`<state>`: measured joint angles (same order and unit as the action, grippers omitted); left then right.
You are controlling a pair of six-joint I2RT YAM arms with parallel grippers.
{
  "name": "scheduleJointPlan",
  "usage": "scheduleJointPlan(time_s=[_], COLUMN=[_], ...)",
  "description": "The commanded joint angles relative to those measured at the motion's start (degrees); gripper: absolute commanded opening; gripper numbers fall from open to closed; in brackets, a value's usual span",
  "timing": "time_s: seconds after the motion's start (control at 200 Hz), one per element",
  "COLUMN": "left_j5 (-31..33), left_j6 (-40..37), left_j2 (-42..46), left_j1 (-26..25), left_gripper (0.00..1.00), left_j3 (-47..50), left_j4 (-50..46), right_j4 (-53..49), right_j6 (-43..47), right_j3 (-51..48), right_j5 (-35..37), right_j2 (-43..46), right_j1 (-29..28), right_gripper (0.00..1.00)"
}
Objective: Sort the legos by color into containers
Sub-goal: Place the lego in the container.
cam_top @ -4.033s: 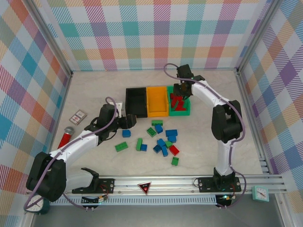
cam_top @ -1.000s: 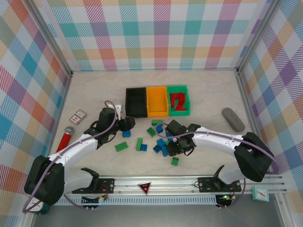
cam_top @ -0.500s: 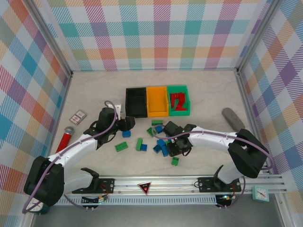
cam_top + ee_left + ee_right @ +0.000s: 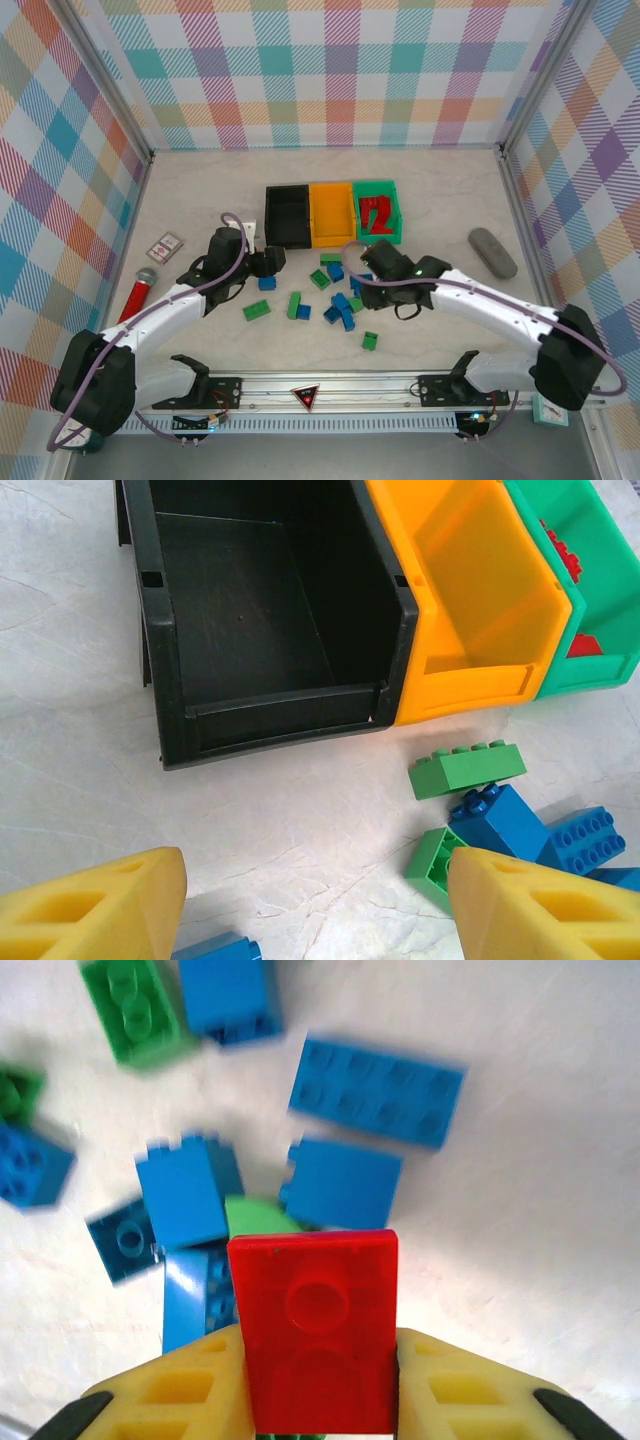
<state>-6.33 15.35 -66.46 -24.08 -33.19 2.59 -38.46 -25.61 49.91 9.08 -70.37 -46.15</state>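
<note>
The right tool (image 4: 318,1385) is clamping a red brick (image 4: 318,1310) over the loose bricks (image 4: 343,308) on the desk (image 4: 200,200). Carry it level to the green bin (image 4: 378,238) holding red bricks (image 4: 375,213); release low inside. The left tool (image 4: 318,900) is hanging part-open, empty.

Robotics lab test cell, plaid backdrop walls (image 4: 340,70), aluminium frame rail (image 4: 330,385), pale marbled tabletop (image 4: 200,200)

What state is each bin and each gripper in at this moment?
Black bin, empty.
Orange bin, empty.
Green bin, holding red bricks.
Left gripper, open, nothing between the jaws.
Right gripper, shut on a red brick.
</note>
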Motion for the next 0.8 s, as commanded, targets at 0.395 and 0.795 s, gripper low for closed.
scheduleJointPlan(time_s=[0.395,0.795], left_j5=[0.6,0.8], left_j6=[-0.9,-1.0], left_j2=[1.2,2.0], left_j1=[-0.8,-0.8], left_gripper=[0.70,0.70], left_j3=[-0.3,-0.6], left_j4=[0.1,-0.7], right_j4=[10.1,10.3], right_j6=[4.6,5.9], right_j3=[16.9,30.8], right_j5=[-8.1,-12.1], right_j2=[-12.2,-31.6], right_j1=[19.7,23.4], right_gripper=[0.33,0.34])
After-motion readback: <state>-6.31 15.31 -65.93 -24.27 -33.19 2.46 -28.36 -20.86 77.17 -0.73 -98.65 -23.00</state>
